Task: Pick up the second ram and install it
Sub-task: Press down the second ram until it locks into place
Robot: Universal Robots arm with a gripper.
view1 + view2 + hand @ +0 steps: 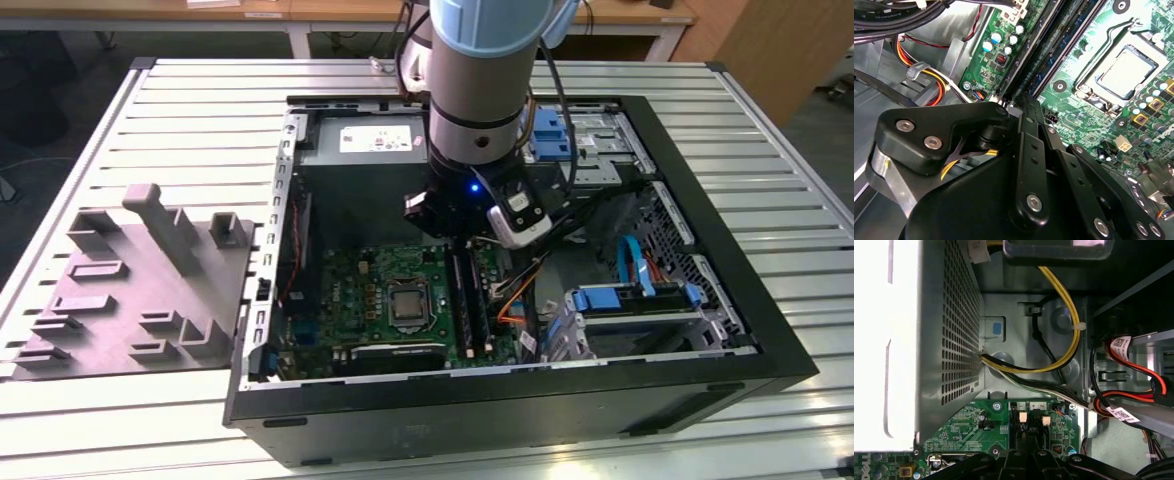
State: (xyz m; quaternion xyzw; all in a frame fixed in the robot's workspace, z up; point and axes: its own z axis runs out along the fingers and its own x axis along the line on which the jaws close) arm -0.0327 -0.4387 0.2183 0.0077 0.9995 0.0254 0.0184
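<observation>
My gripper (458,243) reaches down into the open computer case (694,350), over the far end of the memory slots on the green motherboard (360,290). Its black fingers stand shut together in both wrist views (1016,104) (1026,452). A long dark blue-green ram stick (1051,52) lies along the slots and runs away from the fingertips. In the exterior view the ram (463,295) is a dark strip just under the gripper. Whether the fingertips touch its end I cannot tell.
The processor socket (1126,72) sits beside the slots. The grey power supply (949,340) and yellow, red and black cables (1064,340) crowd the case's far end. A blue drive cage (634,300) stands at the exterior view's right. A grey holder tray (134,290) lies outside, left.
</observation>
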